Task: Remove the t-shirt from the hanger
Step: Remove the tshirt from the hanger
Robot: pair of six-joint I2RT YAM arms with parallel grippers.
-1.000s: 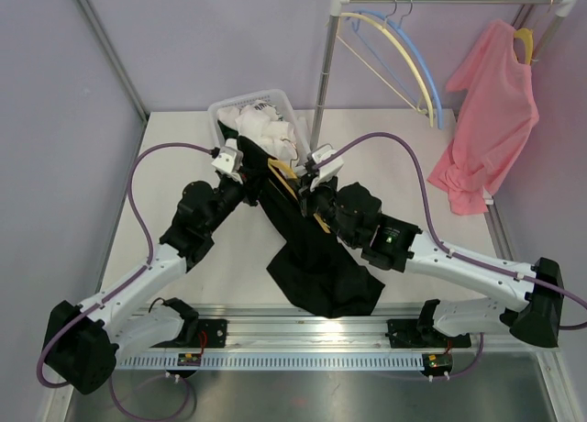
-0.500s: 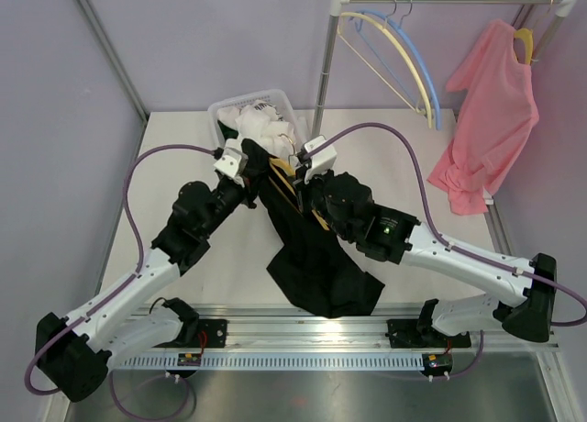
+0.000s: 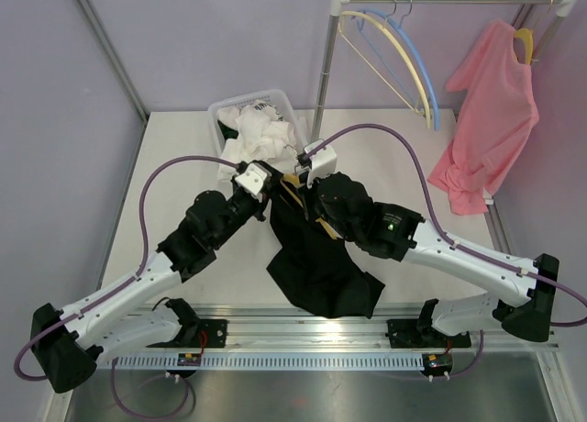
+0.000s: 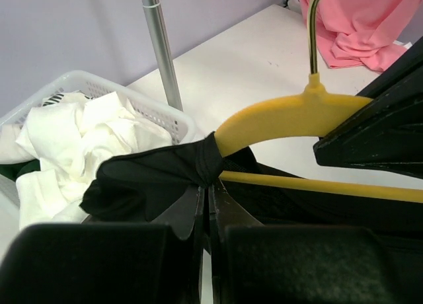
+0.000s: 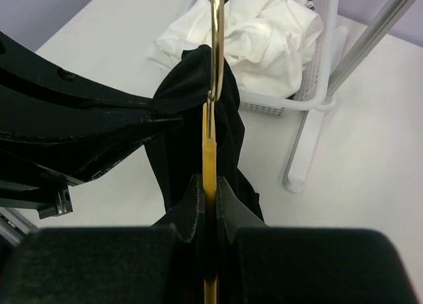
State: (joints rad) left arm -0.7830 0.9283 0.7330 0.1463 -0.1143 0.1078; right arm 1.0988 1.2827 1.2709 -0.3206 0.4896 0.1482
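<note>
- A white surface (image 3: pixel 174 165) is being enclosed by lilac walls (image 3: pixel 55 119), with a white basket (image 3: pixel 240 102) of white cloth (image 3: pixel 261 133) sitting at 12 o'clock.
- A pink shirt (image 3: pixel 491 119) is being carried by a metal rack (image 3: pixel 323 73) at 2 o'clock.
- The black t-shirt (image 3: pixel 321 257) is being kept at the centre of the surface on a yellow hanger (image 4: pixel 291 115), its lower part trailing toward 6 o'clock.
- A bunched fold of the black t-shirt at the hanger's end is being pinched by the fully closed left pincer (image 4: pixel 206 188).
- The yellow hanger is being clamped by the closed right pincer (image 5: pixel 210 185).
</note>
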